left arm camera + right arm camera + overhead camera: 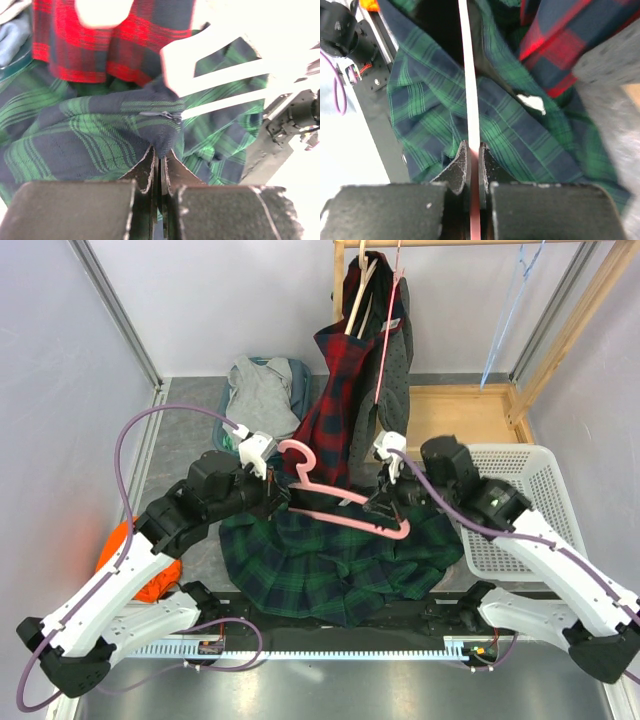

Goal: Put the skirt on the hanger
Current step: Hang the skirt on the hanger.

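Observation:
A green and navy plaid skirt point(330, 560) lies spread on the table between my arms. A pink hanger point(335, 498) is held over its back edge. My left gripper point(275, 495) is shut on a bunched fold of the skirt near its zipper point(162, 150), beside the hanger's hook end, which shows pale point(200, 65). My right gripper point(385, 502) is shut on the hanger's bar point(470, 100), above the skirt point(510, 130).
A red plaid garment point(340, 400) and a dark one hang from the wooden rack point(560, 340) right behind the skirt. Grey clothes point(260, 390) lie at the back left. A white basket point(520, 500) stands at the right, an orange item point(150, 575) at the left.

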